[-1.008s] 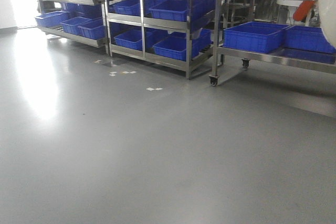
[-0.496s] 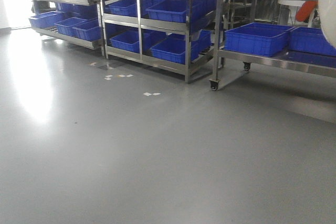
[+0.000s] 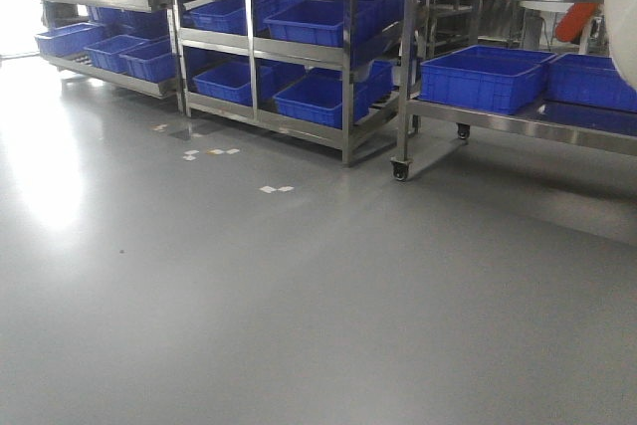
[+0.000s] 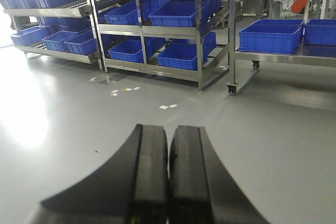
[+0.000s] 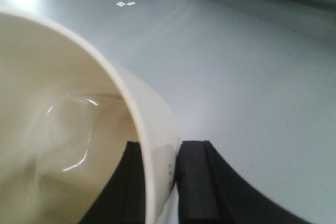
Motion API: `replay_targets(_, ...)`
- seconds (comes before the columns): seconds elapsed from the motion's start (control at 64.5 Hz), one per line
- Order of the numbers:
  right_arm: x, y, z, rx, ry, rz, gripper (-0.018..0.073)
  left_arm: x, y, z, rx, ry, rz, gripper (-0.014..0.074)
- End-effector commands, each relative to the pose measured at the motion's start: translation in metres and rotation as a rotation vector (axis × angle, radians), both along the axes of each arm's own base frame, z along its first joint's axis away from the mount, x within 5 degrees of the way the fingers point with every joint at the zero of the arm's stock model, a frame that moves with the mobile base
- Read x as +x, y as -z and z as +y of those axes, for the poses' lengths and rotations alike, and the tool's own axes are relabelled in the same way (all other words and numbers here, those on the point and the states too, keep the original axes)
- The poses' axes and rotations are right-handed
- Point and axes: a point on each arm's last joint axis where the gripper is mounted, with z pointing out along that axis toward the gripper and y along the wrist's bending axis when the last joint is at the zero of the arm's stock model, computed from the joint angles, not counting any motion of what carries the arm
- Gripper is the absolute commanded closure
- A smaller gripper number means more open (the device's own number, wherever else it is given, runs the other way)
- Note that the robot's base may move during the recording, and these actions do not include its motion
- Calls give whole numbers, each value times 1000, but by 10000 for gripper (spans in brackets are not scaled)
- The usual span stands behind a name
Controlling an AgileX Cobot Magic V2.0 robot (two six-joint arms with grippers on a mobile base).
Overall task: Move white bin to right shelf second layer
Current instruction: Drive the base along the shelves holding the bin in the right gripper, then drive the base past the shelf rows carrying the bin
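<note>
The right gripper (image 5: 160,156) pinches the white bin (image 5: 68,129) by its wall, 1 finger inside and 1 outside, with the rim curving up and left from the jaws. The left gripper (image 4: 168,148) is pressed together on nothing. Ahead, well apart across the grey floor (image 3: 299,296), the wheeled right shelf (image 3: 406,67) stands on the carrying arm's side. Blue crates (image 3: 483,82) sit on its visible level, and its roller lanes cannot be made out.
</note>
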Motion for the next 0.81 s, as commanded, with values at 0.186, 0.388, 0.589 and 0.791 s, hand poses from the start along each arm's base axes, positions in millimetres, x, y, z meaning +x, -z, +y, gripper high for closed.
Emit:
replay_targets(0.186, 3, -18, 1, 3, -10, -124, 489, 0, 4, 0, -10, -2, -61, 512)
replay_targets(0.388, 3, -18, 1, 3, -10, -124, 489, 0, 4, 0, -10, -2, -61, 512)
replay_targets(0.589, 3, -18, 1, 3, -10, -124, 489, 0, 4, 0, -10, -2, -61, 512)
replay_targets(0.791, 3, -18, 1, 3, -10, -124, 489, 0, 4, 0, -10, -2, -61, 512)
